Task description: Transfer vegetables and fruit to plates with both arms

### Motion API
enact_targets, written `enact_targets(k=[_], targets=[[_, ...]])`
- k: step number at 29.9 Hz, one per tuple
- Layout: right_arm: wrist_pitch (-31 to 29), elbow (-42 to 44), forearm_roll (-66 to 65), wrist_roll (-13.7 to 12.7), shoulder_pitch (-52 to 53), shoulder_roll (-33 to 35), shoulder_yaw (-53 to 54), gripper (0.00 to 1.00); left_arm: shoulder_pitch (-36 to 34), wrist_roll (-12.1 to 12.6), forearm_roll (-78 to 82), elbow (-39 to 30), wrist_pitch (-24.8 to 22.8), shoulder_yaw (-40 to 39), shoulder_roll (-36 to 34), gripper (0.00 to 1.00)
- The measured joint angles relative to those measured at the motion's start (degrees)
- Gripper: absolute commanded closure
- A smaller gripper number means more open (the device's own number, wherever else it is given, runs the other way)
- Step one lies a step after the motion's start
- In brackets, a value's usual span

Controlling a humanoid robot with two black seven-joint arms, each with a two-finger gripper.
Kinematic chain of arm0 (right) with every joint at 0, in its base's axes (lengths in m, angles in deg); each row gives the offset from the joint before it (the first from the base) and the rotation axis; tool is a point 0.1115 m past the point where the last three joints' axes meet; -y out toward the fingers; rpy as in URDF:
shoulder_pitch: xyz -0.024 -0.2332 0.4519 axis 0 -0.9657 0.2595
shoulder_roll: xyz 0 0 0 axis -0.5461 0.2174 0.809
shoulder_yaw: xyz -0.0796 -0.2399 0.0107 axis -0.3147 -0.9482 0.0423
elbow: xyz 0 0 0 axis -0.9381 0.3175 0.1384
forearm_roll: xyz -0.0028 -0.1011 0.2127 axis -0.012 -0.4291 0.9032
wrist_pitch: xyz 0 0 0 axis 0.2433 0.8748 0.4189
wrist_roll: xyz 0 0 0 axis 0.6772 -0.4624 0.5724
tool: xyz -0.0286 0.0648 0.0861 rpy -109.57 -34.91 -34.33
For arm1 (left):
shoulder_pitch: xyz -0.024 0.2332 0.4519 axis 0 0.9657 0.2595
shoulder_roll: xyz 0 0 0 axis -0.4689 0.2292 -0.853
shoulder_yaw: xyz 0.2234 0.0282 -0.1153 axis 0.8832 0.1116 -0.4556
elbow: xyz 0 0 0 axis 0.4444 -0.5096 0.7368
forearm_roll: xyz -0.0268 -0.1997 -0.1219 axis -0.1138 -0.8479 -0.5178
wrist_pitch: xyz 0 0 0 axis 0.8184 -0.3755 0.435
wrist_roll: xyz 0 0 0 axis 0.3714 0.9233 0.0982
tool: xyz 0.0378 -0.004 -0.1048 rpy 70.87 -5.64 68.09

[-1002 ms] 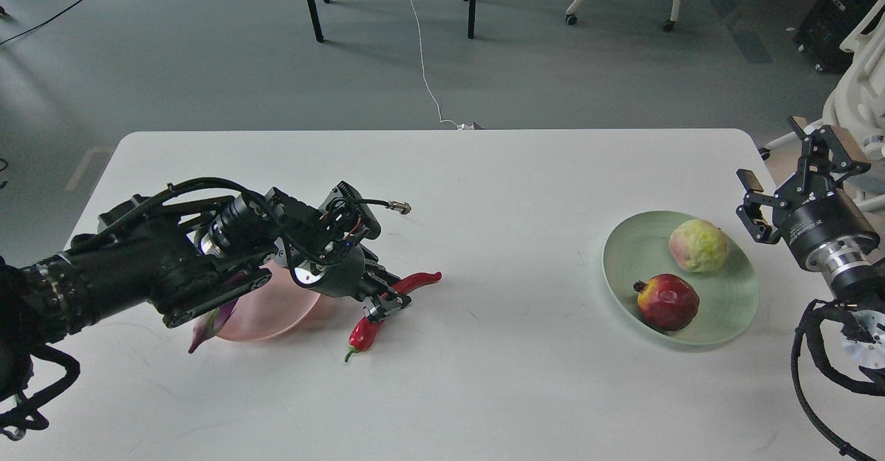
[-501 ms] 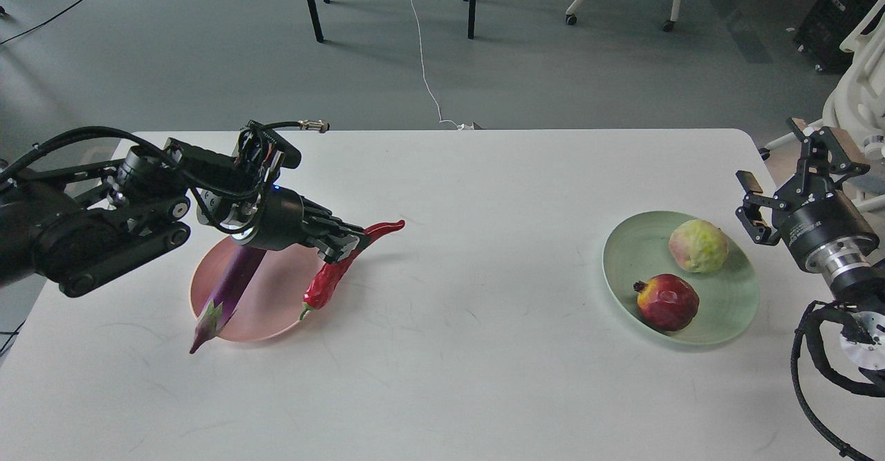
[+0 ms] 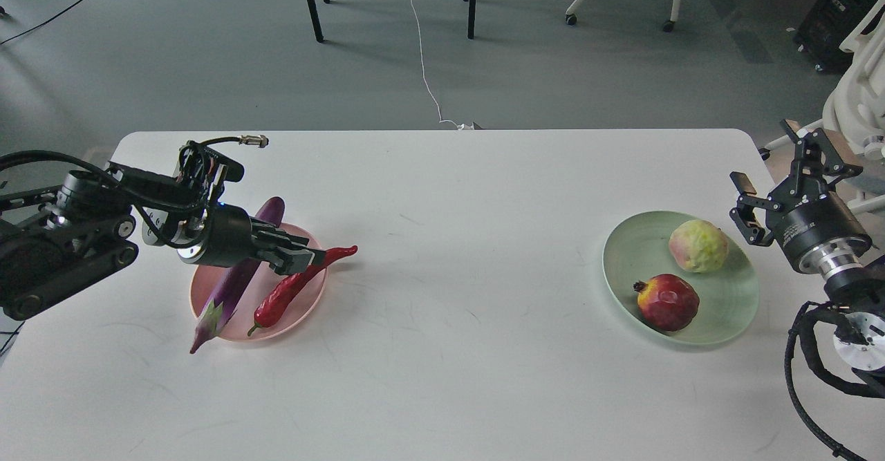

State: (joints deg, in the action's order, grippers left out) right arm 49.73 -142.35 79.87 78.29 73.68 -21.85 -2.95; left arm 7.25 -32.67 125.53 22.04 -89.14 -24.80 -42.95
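Note:
The pink plate point(image 3: 304, 303) sits at the left of the white table. The purple eggplant point(image 3: 238, 278) lies across it, its stem end hanging over the front rim. My left gripper point(image 3: 304, 260) is letting go of the red chili pepper point(image 3: 285, 294), which is over the plate's right side with its tip poking out to the right. The pale green plate point(image 3: 733, 302) at the right holds the dark-red pomegranate point(image 3: 667, 300) and the green-yellow fruit point(image 3: 698, 245). My right gripper point(image 3: 778, 171) is open and empty, just right of the green plate.
The white table point(image 3: 470, 212) stretches between the two plates. Beyond its far edge are grey floor, black chair legs point(image 3: 311, 1) and a white cable point(image 3: 423, 60). White equipment point(image 3: 857, 101) stands off the right edge.
My left gripper lifted the chili off the table and carried it left over the pink plate, uncovering the eggplant. My right arm barely shifted.

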Motion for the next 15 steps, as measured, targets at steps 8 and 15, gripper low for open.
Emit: enact_targets(k=[8,15], targets=[[0.0,0.2,-0.5,0.0,1.3,0.5,-0.4,0.02,1.4,-0.6,-31.7,1.7,2.0,-10.9,-1.1,0.02],[-0.1,3.8,-0.6,0.0,8.9,0.2,-1.3,0.01,1.0,-0.1,-63.9,7.2,4.7,-18.7,2.7,0.02]])
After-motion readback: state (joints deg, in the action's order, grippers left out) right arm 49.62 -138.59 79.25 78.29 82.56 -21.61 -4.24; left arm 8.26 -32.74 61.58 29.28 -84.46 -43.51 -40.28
